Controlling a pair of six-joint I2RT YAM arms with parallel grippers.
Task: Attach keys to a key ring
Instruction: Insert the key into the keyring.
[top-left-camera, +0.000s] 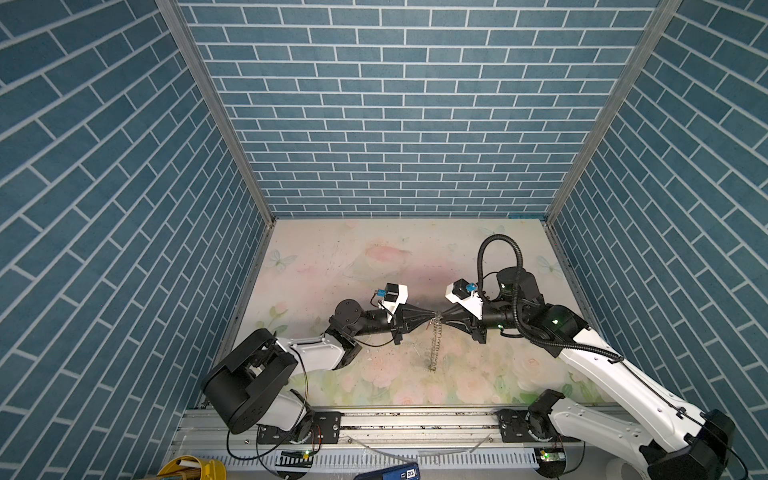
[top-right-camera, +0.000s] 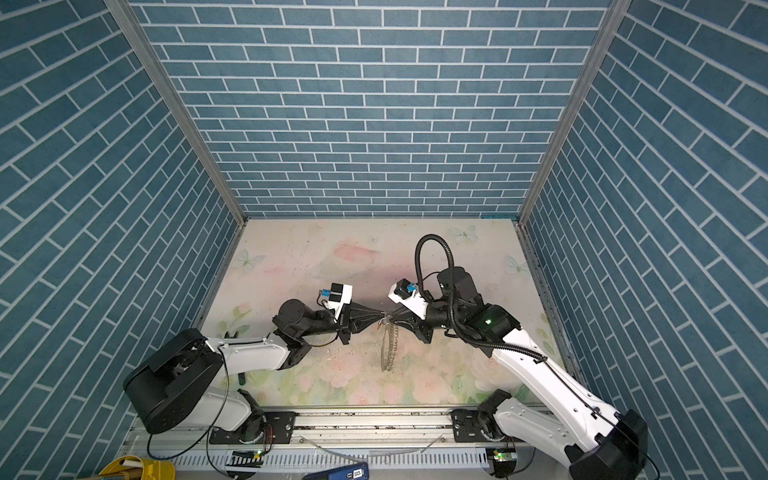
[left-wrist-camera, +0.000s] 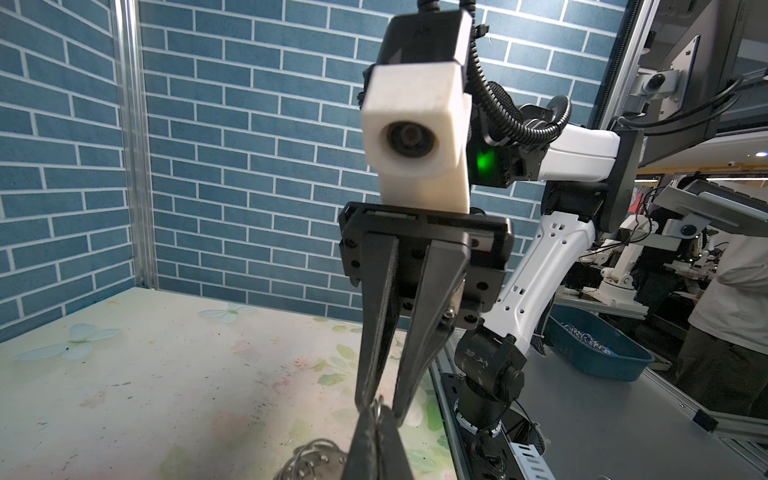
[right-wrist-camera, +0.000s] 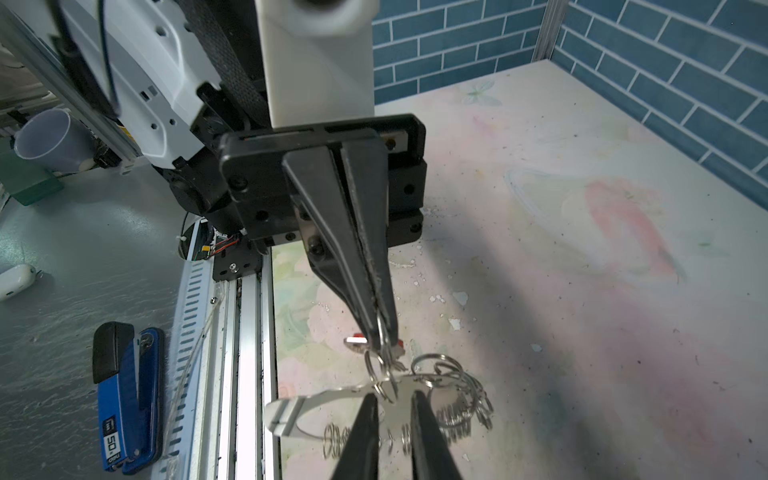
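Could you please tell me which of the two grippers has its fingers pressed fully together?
The left gripper: its fingers meet along their whole length, pinching a small silver ring, whereas the right gripper shows a clear gap between its fingers.

We see the left arm (top-left-camera: 311, 353) and right arm (top-left-camera: 602, 365) stretched inward from their bases, wrists raised and nearly level, so the left gripper (top-left-camera: 432, 319) and right gripper (top-left-camera: 444, 313) meet tip to tip. The left jaws are pressed together; the right jaws stand slightly apart (a narrow gap shows in both wrist views).
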